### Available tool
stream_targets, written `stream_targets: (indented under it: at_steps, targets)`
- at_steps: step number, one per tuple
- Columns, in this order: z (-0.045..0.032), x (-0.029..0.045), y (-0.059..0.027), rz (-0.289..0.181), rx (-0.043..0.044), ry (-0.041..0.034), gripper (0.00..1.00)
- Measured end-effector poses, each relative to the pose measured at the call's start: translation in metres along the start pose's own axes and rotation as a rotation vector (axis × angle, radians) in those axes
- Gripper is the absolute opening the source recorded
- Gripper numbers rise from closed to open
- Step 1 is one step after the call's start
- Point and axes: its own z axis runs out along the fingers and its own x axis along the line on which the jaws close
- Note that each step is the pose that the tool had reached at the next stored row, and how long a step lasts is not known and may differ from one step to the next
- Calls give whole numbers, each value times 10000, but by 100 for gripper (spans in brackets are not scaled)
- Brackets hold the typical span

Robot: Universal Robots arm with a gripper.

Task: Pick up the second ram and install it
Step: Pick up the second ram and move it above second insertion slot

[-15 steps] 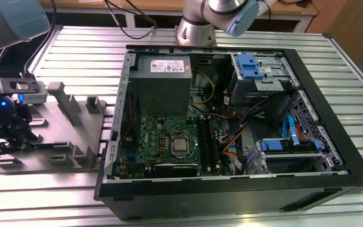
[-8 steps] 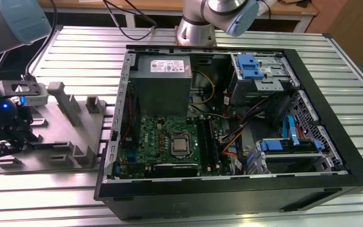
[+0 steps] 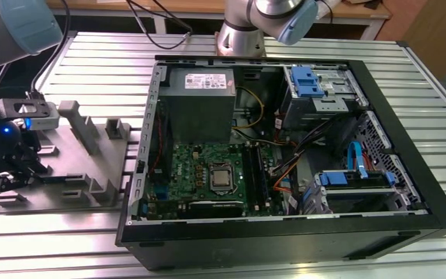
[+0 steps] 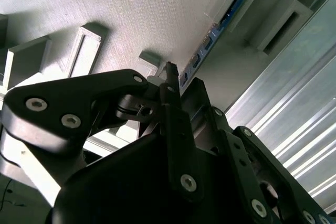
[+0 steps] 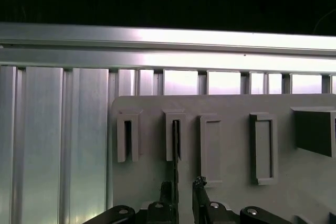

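The second ram [image 5: 175, 145] stands on its long edge in a slot of the grey fixture tray [image 5: 231, 192]; in the second wrist view the second ram [image 4: 234, 6] shows as a blue-green strip in that slot. My gripper [image 5: 182, 184] is low over the tray, open, with one fingertip [image 5: 167, 188] close against the stick and the other a little way off on its far side. In the second wrist view the gripper [image 4: 184, 77] has its tips at the stick's near end. In the exterior view the gripper [image 3: 10, 174] hangs over the tray [image 3: 91, 174] at the exterior view's left.
An open computer case [image 3: 285, 232] lies to the tray's right, holding the green motherboard [image 3: 207, 174] with its black slot rails [image 3: 258, 174], a power supply [image 3: 200, 87] and cables. The tray carries several upright blocks [image 3: 79, 125]. Everything rests on a ribbed aluminium table [image 3: 107, 58].
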Motion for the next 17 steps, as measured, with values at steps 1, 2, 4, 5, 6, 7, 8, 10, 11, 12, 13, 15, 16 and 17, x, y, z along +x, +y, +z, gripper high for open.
stream_targets:
  at_steps: [1,2,4,5,6,7,8,10,11,12,13,15,16,17]
  targets:
    - [0,0,0,0,-1,0,27]
    - [0,0,0,0,-1,0,27]
    - [0,0,0,1,-1,-1,27]
    - [-1,0,0,1,-1,-1,27]
    - [0,0,0,0,-1,-2,25]
    - [0,0,0,0,-1,-3,25]
    - [-1,0,0,0,-1,-3,18]
    - [0,0,0,0,-1,-4,18]
    - [0,0,1,1,-1,-5,18]
    - [0,0,0,0,-1,-5,18]
    - [0,0,0,0,-1,-6,18]
    - [0,0,0,1,-1,-7,17]
    - [0,0,0,0,-1,-7,17]
    - [0,0,0,0,-1,-8,10]
